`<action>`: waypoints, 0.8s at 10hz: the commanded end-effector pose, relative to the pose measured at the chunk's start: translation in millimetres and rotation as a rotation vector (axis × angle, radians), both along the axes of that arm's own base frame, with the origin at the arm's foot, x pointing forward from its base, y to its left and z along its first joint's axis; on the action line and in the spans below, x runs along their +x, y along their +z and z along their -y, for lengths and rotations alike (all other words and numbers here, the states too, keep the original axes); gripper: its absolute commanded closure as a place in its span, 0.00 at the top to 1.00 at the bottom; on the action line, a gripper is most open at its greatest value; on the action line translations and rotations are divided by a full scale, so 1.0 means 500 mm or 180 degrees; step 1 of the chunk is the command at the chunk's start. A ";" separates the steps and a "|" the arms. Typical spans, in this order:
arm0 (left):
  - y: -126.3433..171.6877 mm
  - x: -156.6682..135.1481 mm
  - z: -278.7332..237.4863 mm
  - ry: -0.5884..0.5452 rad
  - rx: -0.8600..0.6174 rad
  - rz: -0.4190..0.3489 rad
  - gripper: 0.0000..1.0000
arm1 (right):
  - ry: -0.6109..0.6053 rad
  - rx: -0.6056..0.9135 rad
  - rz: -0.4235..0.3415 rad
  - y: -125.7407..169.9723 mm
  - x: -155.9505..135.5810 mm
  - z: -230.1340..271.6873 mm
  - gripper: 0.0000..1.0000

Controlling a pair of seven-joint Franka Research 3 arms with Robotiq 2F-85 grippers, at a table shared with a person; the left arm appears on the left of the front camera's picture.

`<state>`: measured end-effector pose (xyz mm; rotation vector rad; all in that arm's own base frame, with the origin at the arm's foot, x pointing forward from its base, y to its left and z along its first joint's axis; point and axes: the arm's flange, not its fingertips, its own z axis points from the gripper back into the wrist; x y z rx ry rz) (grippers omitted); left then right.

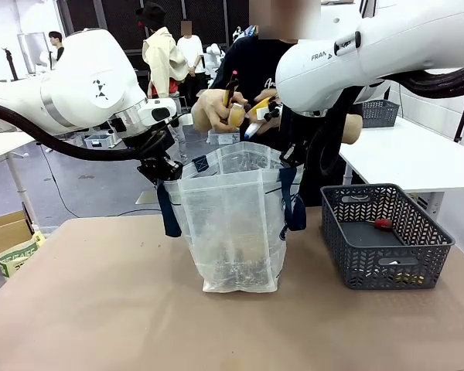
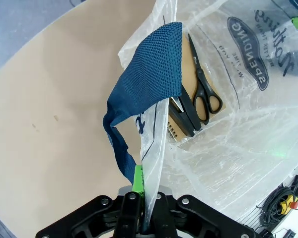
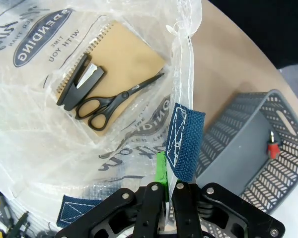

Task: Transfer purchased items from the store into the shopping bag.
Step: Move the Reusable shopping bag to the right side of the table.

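While the two white arms crowd the upper corners of the front view, a person's hand (image 1: 210,108) holds a yellowish item (image 1: 237,114) at upper centre, above the mouth of the shopping bag (image 1: 232,232). Dark grey with lattice sides, the basket (image 1: 371,267) sits at right on the tan table (image 1: 93,309), a red-tipped item (image 1: 382,224) on its floor. The bag is frosted, see-through plastic with navy straps and navy lettering; inside lie a tan spiral notebook (image 3: 126,54), black scissors (image 3: 111,101) and a black stapler (image 3: 82,82). The left gripper (image 2: 146,193) is pinched on the bag's rim beside one strap and the right gripper (image 3: 166,191) on the opposite rim, with the bag standing at frame centre between them.
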<state>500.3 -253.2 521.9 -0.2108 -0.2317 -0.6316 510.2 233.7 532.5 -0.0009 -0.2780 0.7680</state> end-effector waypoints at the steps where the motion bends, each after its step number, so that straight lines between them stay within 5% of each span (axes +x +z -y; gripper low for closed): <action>1: 0.000 0.000 -0.001 0.0000 0.0001 0.0001 0.00 | -0.0005 -0.0001 0.0003 0.001 0.001 0.003 0.00; 8: 0.000 0.000 -0.001 0.0000 0.0001 0.0001 0.00 | -0.0005 -0.0001 0.0003 0.001 0.001 0.003 0.00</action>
